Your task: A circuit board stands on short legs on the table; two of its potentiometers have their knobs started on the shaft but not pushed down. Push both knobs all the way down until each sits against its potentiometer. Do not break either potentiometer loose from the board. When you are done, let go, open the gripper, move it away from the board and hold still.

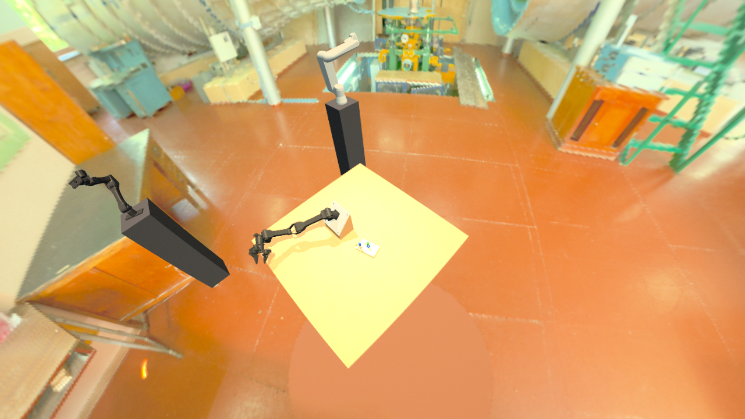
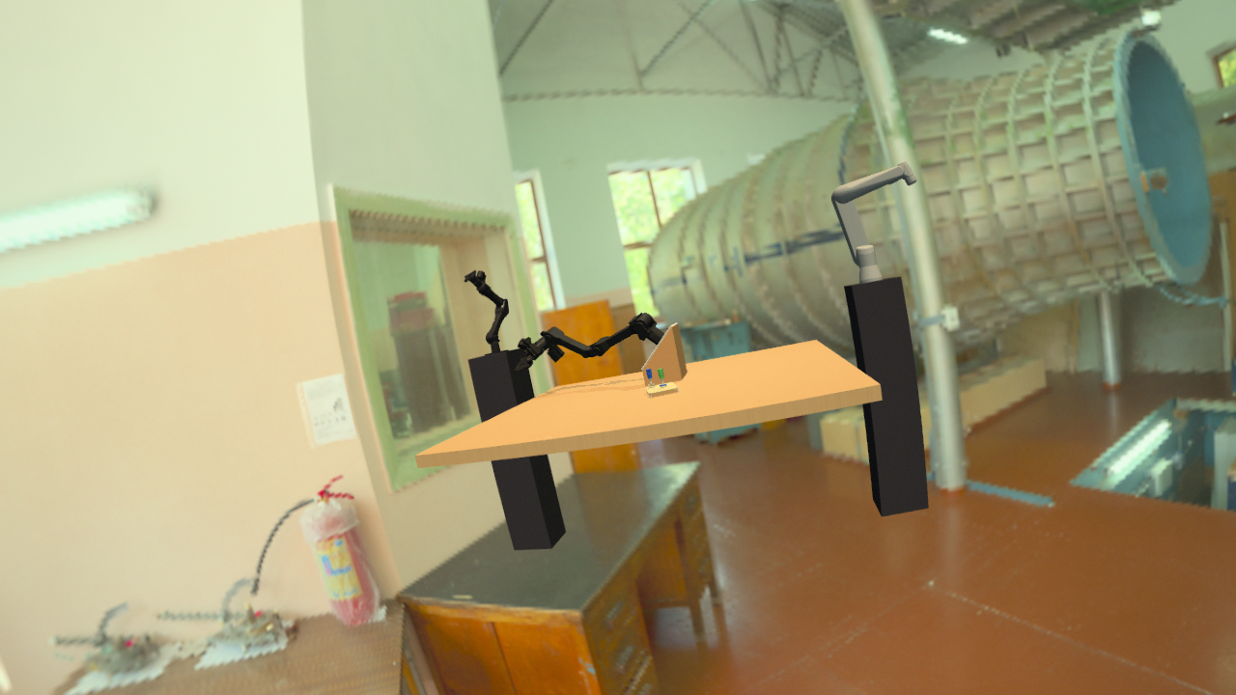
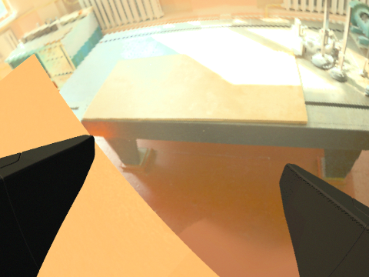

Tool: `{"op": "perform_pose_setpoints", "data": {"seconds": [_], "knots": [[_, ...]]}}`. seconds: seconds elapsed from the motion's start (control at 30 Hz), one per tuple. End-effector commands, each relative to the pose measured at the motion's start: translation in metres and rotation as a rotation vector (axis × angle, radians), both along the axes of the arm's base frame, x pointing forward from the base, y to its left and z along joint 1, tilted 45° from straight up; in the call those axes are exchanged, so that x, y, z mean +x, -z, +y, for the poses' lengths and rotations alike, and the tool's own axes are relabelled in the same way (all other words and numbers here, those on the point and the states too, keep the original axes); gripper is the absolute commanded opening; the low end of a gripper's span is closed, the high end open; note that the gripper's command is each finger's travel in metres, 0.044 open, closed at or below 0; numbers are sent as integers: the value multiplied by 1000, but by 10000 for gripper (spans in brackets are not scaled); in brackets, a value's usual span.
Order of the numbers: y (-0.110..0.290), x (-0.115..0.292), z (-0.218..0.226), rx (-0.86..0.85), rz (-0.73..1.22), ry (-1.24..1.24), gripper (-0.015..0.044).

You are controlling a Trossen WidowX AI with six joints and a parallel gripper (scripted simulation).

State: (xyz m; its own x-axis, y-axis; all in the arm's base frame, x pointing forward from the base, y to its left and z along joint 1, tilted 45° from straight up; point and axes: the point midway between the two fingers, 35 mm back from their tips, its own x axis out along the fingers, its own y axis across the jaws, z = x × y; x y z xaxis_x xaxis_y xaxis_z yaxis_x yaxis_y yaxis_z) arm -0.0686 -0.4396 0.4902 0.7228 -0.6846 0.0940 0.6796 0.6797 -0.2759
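A small white circuit board (image 1: 367, 248) (image 2: 661, 390) stands on the yellow table (image 1: 359, 291) (image 2: 734, 388), just in front of the arm's wedge-shaped base (image 1: 339, 219) (image 2: 667, 350). A blue knob (image 1: 358, 243) (image 2: 648, 374) and a green knob (image 1: 368, 243) (image 2: 660, 374) stand upright on it. My gripper (image 1: 259, 254) (image 2: 523, 361) (image 3: 190, 161) is open and empty. It is stretched far out to the table's left edge, well away from the board. The wrist view shows the table edge and the floor between the two black fingers; the board is out of that view.
Two black pillars (image 1: 171, 249) (image 1: 344, 136) stand at the table's left and far corners, each bearing a robot arm. A grey desk (image 3: 205, 92) stands on the floor beyond the table edge.
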Motion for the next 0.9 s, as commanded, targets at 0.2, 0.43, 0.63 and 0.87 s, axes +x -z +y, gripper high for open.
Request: {"op": "perform_pose_setpoints", "data": {"seconds": [0.2, 0.43, 0.63, 0.87], "knots": [[-30, 7, 28, -31, -21, 23, 216], [-75, 17, 68, -205, 27, 79, 32], [-101, 29, 100, -255, 12, 84, 0], [-126, 44, 130, -308, -30, 92, 0]]}}
